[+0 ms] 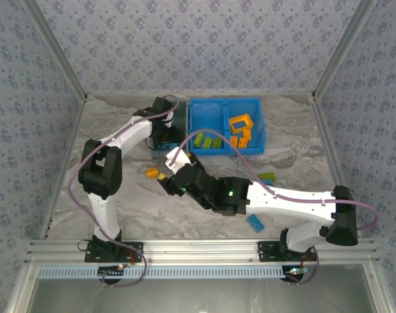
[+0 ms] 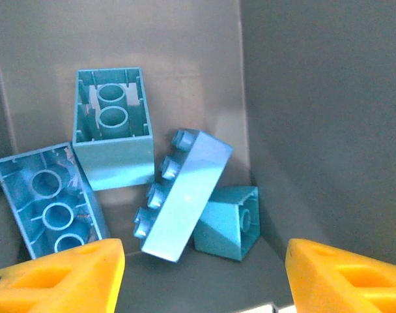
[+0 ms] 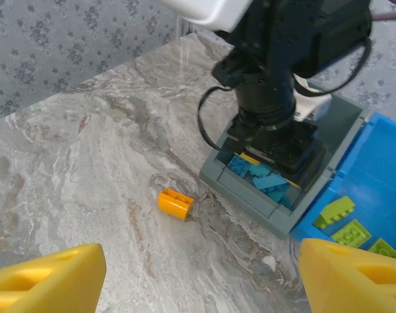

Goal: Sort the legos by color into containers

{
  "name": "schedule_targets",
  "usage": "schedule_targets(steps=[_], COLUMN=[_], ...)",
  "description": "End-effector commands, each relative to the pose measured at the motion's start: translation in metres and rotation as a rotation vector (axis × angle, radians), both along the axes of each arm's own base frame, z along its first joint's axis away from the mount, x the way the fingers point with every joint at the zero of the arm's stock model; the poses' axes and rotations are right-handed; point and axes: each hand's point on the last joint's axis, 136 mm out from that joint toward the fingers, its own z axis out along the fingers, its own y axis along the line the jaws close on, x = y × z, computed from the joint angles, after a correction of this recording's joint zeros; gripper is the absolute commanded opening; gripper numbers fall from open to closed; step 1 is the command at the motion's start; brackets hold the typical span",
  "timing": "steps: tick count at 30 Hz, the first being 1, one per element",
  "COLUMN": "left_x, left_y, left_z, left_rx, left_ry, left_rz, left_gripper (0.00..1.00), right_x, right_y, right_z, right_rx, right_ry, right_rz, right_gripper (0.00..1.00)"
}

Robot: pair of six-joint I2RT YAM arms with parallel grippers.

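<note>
Inside the grey-blue bin (image 2: 315,98), the left wrist view finds four blue bricks (image 2: 185,195) beneath the spread left gripper (image 2: 201,274), while the right gripper (image 3: 198,274), spread wider, faces an orange brick (image 3: 175,203) on the table (image 3: 87,163).

Contents of the grey-blue bin (image 3: 250,192) were largely hidden beneath the left gripper (image 3: 273,163), small blue brick (image 2: 234,223) sat half covered by a tilted brick (image 2: 191,189), bright blue bin (image 3: 377,169) ran off the right edge, fingertips (image 3: 48,277) of the right gripper (image 3: 198,280) were cropped below.
</note>
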Motion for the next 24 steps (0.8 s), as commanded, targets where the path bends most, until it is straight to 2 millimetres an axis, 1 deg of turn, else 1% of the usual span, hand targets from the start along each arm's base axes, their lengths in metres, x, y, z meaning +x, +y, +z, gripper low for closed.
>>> schedule_targets(steps=[1, 2, 3, 4, 6, 9, 11, 12, 13, 15, 16, 18, 19, 21, 24], left_x=[-0.002, -0.005, -0.006, -0.009, -0.015, -0.03, -0.046, -0.054, -0.066, -0.095, -0.109, -0.146, -0.163, -0.199, -0.241], left_y=[-0.001, -0.001, -0.002, -0.002, 0.0, 0.002, -0.001, -0.002, -0.007, -0.018, -0.024, -0.04, -0.047, -0.058, -0.067], left_z=[0.054, 0.064, 0.071, 0.08, 0.097, 0.13, 0.157, 0.166, 0.178, 0.192, 0.198, 0.201, 0.197, 0.18, 0.154], left_rx=[-0.069, -0.09, -0.106, -0.121, -0.141, -0.17, -0.199, -0.208, -0.223, -0.244, -0.257, -0.278, -0.283, -0.29, -0.333], left_ry=[-0.101, -0.117, -0.129, -0.147, -0.176, -0.247, -0.313, -0.342, -0.372, -0.424, -0.445, -0.474, -0.48, -0.483, -0.475], left_rz=[0.025, 0.029, 0.033, 0.038, 0.048, 0.052, 0.023, 0.007, -0.022, -0.1, -0.141, -0.259, -0.313, -0.404, -0.468], left_gripper=[0.7, 0.71, 0.72, 0.72, 0.73, 0.72, 0.73, 0.73, 0.73, 0.75, 0.76, 0.79, 0.8, 0.81, 0.82], right_x=[0.004, 0.006, 0.007, 0.009, 0.015, 0.022, 0.026, 0.027, 0.028, 0.027, 0.026, 0.021, 0.018, 0.011, 0.006], right_y=[-0.029, -0.037, -0.045, -0.055, -0.077, -0.112, -0.136, -0.149, -0.159, -0.174, -0.177, -0.184, -0.184, -0.185, -0.19], right_z=[0.012, 0.014, 0.005, 0.001, -0.004, -0.013, -0.021, -0.03, -0.038, -0.058, -0.068, -0.09, -0.101, -0.127, -0.161], right_rx=[0.043, 0.053, 0.038, 0.039, 0.043, 0.053, 0.058, 0.037, 0.019, -0.003, -0.023, -0.073, -0.095, -0.146, -0.256], right_ry=[-0.013, -0.012, -0.003, 0.007, 0.032, 0.092, 0.139, 0.171, 0.21, 0.315, 0.359, 0.453, 0.503, 0.617, 0.737], right_rz=[-0.09, -0.111, -0.126, -0.151, -0.225, -0.335, -0.413, -0.449, -0.475, -0.508, -0.507, -0.502, -0.483, -0.462, -0.431], right_gripper=[0.8, 0.8, 0.8, 0.8, 0.8, 0.8, 0.8, 0.8, 0.8, 0.79, 0.8, 0.81, 0.83, 0.85, 0.87])
